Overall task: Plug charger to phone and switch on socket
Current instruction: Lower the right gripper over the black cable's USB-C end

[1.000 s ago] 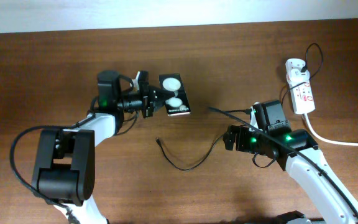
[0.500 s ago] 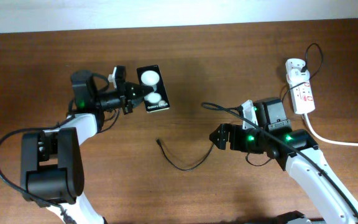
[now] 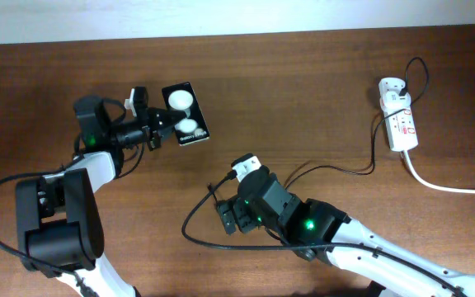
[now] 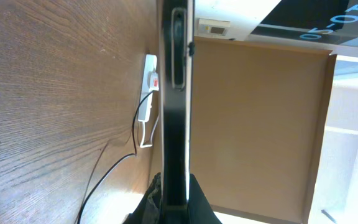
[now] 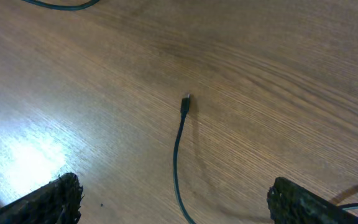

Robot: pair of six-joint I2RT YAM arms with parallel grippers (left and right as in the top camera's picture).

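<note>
Both busy: my left gripper (image 3: pixel 153 130) is gripping the phone (image 3: pixel 185 114); my right gripper (image 5: pixel 173 190), wide open, is hovering with the charger tip (image 5: pixel 186 104) just ahead. Next I'm pinching it.

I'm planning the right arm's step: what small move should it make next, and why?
Probably ease the right gripper forward and down over the charger's plug tip, then close. It is open, the tip lies loose on the table just ahead of it, and the left gripper already grips the phone.
</note>
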